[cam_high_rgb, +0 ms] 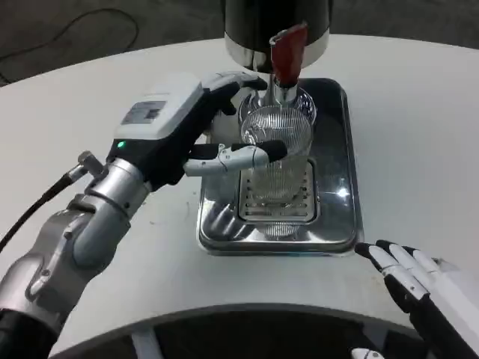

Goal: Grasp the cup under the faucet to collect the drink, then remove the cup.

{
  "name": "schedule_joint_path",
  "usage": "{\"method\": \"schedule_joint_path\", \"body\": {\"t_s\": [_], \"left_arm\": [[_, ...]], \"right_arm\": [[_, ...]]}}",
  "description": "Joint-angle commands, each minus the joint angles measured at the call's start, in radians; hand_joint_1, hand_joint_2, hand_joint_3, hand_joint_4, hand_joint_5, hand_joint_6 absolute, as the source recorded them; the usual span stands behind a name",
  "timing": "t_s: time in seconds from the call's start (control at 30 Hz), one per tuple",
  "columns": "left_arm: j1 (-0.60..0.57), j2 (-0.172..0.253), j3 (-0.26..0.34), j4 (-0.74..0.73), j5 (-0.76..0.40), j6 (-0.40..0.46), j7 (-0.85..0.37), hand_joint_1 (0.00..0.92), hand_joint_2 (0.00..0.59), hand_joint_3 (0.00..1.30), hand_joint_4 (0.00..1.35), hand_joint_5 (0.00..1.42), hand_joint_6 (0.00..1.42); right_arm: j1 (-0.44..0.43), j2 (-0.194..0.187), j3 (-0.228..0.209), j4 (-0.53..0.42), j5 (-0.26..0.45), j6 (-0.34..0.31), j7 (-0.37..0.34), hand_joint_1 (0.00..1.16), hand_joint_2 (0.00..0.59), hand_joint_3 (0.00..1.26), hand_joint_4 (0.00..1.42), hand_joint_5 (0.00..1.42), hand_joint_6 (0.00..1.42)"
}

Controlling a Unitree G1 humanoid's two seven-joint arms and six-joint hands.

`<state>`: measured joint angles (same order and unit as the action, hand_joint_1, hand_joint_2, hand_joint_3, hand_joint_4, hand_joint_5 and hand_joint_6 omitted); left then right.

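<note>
Both hands are showing: our left hand (196, 120) is gripping the cup (275, 149) under the faucet (285, 60); our right hand (423, 288) is held open.

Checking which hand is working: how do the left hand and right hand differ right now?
The left hand reaches over the steel drip tray, its fingers around the clear ribbed glass cup; the right hand hovers above the white table's near edge, fingers straight, holding nothing. Both have white-and-black fingers.
</note>
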<state>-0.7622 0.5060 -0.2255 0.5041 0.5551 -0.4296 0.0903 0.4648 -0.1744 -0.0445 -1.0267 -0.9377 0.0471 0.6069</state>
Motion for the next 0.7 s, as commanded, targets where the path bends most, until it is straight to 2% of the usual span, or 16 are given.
{"method": "schedule_joint_path", "body": {"t_s": [0.03, 0.23, 0.3, 0.37, 0.43, 0.53, 0.6, 0.7], "left_arm": [[0.109, 0.042, 0.07, -0.131, -0.062, 0.001, -0.037, 0.094, 0.098, 0.3, 0.25, 0.45, 0.68], [0.229, 0.061, 0.172, -0.303, -0.154, 0.004, -0.069, 0.13, 0.117, 0.32, 0.31, 0.48, 0.68], [0.268, 0.062, 0.228, -0.36, -0.232, -0.013, -0.091, 0.134, 0.123, 0.33, 0.34, 0.5, 0.68], [0.288, 0.061, 0.274, -0.393, -0.341, -0.039, -0.135, 0.118, 0.14, 0.36, 0.38, 0.51, 0.53], [0.291, 0.061, 0.298, -0.406, -0.418, -0.051, -0.18, 0.101, 0.147, 0.37, 0.39, 0.5, 0.43], [0.282, 0.064, 0.324, -0.426, -0.552, -0.043, -0.279, 0.064, 0.157, 0.36, 0.35, 0.45, 0.38], [0.268, 0.069, 0.334, -0.441, -0.65, -0.014, -0.364, 0.016, 0.155, 0.32, 0.3, 0.4, 0.36], [0.249, 0.068, 0.346, -0.462, -0.76, 0.047, -0.459, 0.0, 0.142, 0.26, 0.26, 0.37, 0.31]], "right_arm": [[-0.005, -0.002, 0.009, 0.0, -0.01, 0.015, 0.012, 0.24, 0.421, 0.05, 0.0, 0.0, 0.0], [-0.006, -0.002, 0.019, 0.001, -0.011, 0.022, 0.01, 0.24, 0.424, 0.06, 0.0, 0.0, 0.0], [-0.008, -0.001, 0.023, -0.002, -0.013, 0.023, 0.009, 0.24, 0.425, 0.06, 0.0, 0.0, 0.0], [-0.011, -0.001, 0.026, -0.002, -0.014, 0.025, 0.009, 0.24, 0.425, 0.06, 0.0, 0.0, 0.0], [-0.012, 0.0, 0.027, -0.001, -0.014, 0.024, 0.007, 0.24, 0.426, 0.06, 0.0, 0.0, 0.0], [-0.011, 0.0, 0.03, -0.002, -0.014, 0.025, 0.005, 0.24, 0.426, 0.06, 0.0, 0.0, 0.0], [-0.011, 0.001, 0.032, -0.002, -0.015, 0.025, 0.004, 0.24, 0.426, 0.06, 0.0, 0.0, 0.0], [-0.01, 0.002, 0.035, -0.002, -0.015, 0.027, 0.003, 0.24, 0.426, 0.06, 0.0, 0.0, 0.0]]}}
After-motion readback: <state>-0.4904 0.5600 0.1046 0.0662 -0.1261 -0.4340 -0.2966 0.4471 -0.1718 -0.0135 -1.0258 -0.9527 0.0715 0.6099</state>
